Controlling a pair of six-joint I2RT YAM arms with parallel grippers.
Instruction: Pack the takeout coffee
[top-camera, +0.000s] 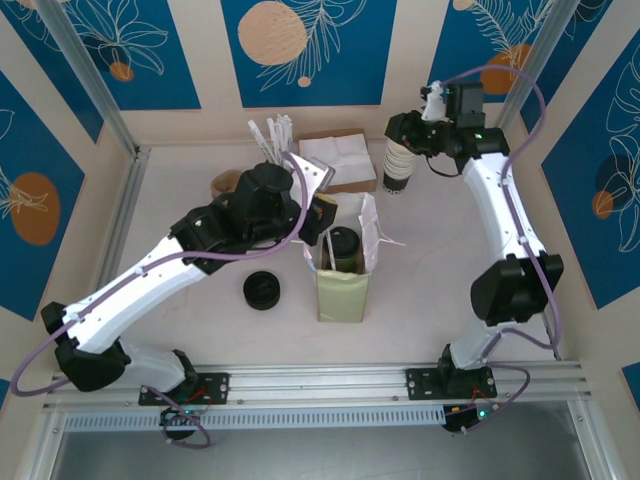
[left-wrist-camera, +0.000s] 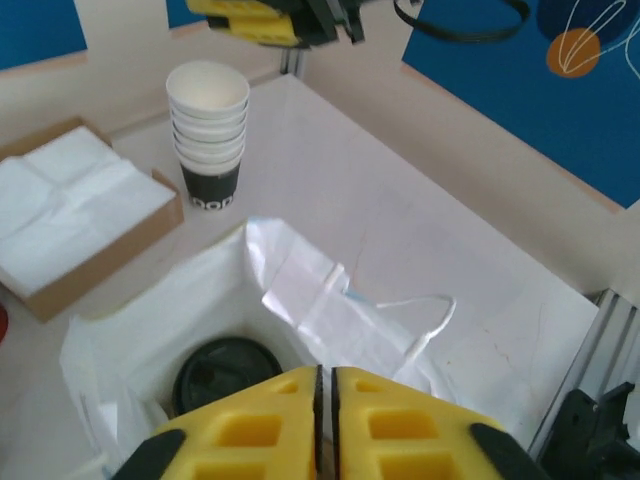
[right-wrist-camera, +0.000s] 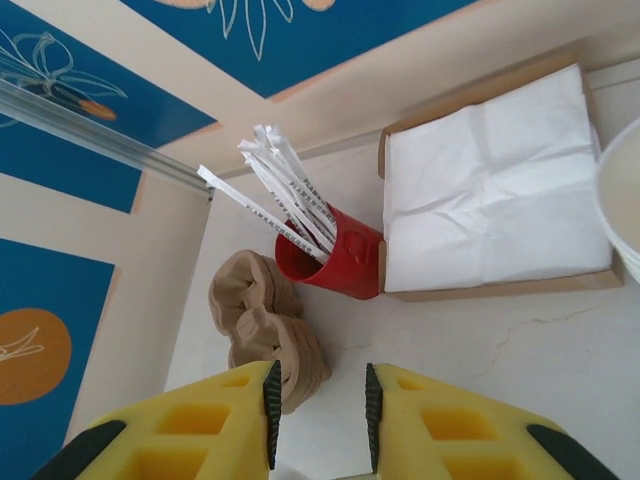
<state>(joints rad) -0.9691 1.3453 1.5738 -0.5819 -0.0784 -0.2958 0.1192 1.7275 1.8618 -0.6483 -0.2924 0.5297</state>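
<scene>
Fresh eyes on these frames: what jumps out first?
The open bag mid-table, with the black-lidded takeout coffee standing inside it and the left gripper just above, its fingers almost together. At the back right, the right gripper hovers open and empty beside the stack of white cups.

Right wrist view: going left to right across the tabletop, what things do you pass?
A brown cardboard pile → red cup of stir sticks → white napkins in their box → white cup rim at the right edge.
</scene>
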